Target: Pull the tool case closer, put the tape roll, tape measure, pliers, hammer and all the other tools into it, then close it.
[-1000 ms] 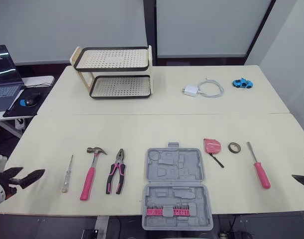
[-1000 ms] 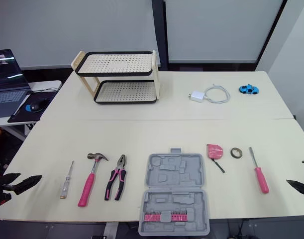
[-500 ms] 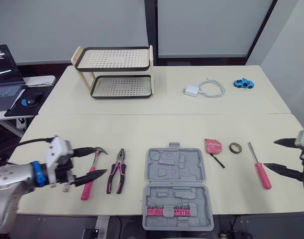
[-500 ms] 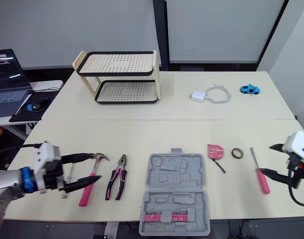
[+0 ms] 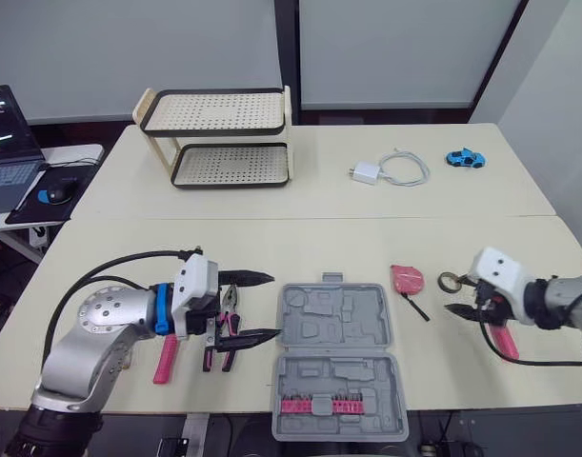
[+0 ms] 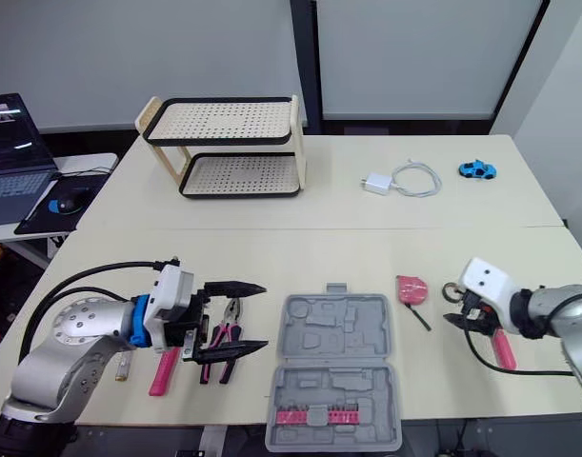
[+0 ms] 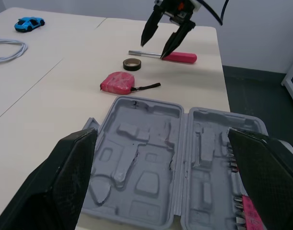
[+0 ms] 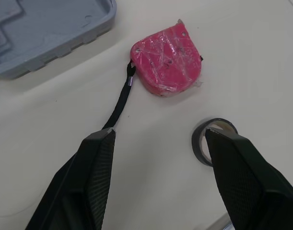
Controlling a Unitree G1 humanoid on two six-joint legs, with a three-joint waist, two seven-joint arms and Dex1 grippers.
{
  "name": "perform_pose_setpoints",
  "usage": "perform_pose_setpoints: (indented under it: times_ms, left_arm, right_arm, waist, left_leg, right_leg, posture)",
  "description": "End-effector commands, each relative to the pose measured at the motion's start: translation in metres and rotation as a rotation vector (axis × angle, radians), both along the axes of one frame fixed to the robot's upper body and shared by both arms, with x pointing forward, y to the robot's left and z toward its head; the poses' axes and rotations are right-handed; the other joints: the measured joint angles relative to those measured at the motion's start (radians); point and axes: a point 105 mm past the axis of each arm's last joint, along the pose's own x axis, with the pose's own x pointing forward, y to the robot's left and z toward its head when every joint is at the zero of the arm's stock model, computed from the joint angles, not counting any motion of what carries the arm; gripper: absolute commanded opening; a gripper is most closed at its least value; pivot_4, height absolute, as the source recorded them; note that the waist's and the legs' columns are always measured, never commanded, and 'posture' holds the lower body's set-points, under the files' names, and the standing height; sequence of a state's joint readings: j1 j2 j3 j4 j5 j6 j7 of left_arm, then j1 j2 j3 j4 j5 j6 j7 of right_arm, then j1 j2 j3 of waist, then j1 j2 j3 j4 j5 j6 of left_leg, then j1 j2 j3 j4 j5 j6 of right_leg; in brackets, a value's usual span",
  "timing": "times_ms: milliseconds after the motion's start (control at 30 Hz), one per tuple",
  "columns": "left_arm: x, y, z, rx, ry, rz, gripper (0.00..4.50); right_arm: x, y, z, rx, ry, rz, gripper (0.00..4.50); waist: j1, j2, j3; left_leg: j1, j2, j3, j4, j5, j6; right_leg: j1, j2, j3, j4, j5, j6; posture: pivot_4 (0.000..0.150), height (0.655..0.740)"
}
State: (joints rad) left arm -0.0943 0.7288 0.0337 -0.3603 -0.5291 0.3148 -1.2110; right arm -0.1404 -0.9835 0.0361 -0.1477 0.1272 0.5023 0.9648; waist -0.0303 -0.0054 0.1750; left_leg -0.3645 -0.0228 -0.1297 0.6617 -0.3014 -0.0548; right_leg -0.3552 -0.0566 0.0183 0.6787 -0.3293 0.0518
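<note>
Both are held spread and empty: left gripper point(image 5: 273, 307) is positioned over the pliers point(image 5: 231, 299) beside the open tool case point(image 5: 336, 357), right gripper point(image 5: 459, 295) just beside the tape roll point(image 5: 450, 282), near the tape measure point(image 5: 407, 279).

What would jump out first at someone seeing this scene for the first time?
The open grey tool case at the near edge of the table, with a row of pink bits in its front half, draws the eye first. The left gripper hangs wide open just left of it, over the pink-handled pliers, while the right gripper, also open, hovers by the tape roll and pink tape measure.
</note>
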Motion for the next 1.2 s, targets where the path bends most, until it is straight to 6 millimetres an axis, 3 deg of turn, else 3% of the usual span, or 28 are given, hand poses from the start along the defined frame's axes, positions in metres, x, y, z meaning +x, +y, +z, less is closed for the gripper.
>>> perform_pose_setpoints:
  times_ms: [33, 400, 833, 933, 1133, 1200]
  left_arm:
    - [-0.004, -0.012, 0.005, -0.018, -0.033, -0.054, 4.50]
    - [-0.005, -0.031, 0.014, -0.039, -0.044, -0.101, 4.50]
    - [-0.004, -0.041, 0.019, -0.052, -0.052, -0.116, 4.50]
    - [-0.003, -0.041, 0.019, -0.051, -0.055, -0.114, 4.50]
    - [-0.002, -0.040, 0.018, -0.045, -0.060, -0.106, 4.50]
    - [0.000, -0.040, 0.017, -0.041, -0.062, -0.101, 4.50]
  right_arm:
    - [0.013, -0.001, 0.000, -0.038, -0.047, 0.017, 3.19]
    - [0.038, -0.011, -0.023, -0.070, -0.048, -0.061, 3.19]
    - [0.045, -0.022, -0.036, -0.038, 0.035, -0.236, 3.19]
    - [0.045, -0.023, -0.037, -0.032, 0.044, -0.260, 2.37]
    - [0.046, -0.028, -0.036, -0.039, 0.042, -0.299, 0.26]
    - [0.046, -0.030, -0.034, -0.038, 0.040, -0.303, 0.05]
  waist:
    - [0.000, 0.000, 0.000]
    - [-0.001, 0.000, 0.000]
    - [-0.001, 0.000, 0.000]
    - [-0.001, 0.000, 0.000]
    - [-0.001, 0.000, 0.000]
    - [-0.001, 0.000, 0.000]
  left_leg:
    - [0.000, 0.000, 0.000, 0.000, 0.000, 0.000]
    - [0.000, 0.000, -0.001, 0.000, 0.000, 0.000]
    - [0.000, 0.000, -0.002, 0.001, 0.000, -0.001]
    - [0.001, 0.000, -0.002, 0.001, 0.000, 0.000]
    - [0.001, 0.000, -0.002, 0.001, 0.000, 0.000]
    - [0.001, 0.000, -0.002, 0.001, 0.000, 0.000]
  right_leg:
    - [0.000, 0.000, 0.000, 0.000, 0.000, 0.000]
    - [0.000, 0.000, 0.000, 0.000, 0.000, 0.000]
    - [0.000, 0.001, 0.000, 0.001, 0.000, 0.000]
    - [0.000, 0.001, 0.000, 0.001, 0.000, 0.000]
    - [0.000, 0.001, 0.000, 0.001, 0.000, 0.000]
    - [0.001, 0.001, 0.000, 0.001, 0.000, 0.000]
  posture:
    - [0.150, 0.7400]
    - [0.150, 0.7400]
    - [0.150, 0.7400]
    - [0.150, 0.7400]
    - [0.150, 0.7400]
    - [0.150, 0.7400]
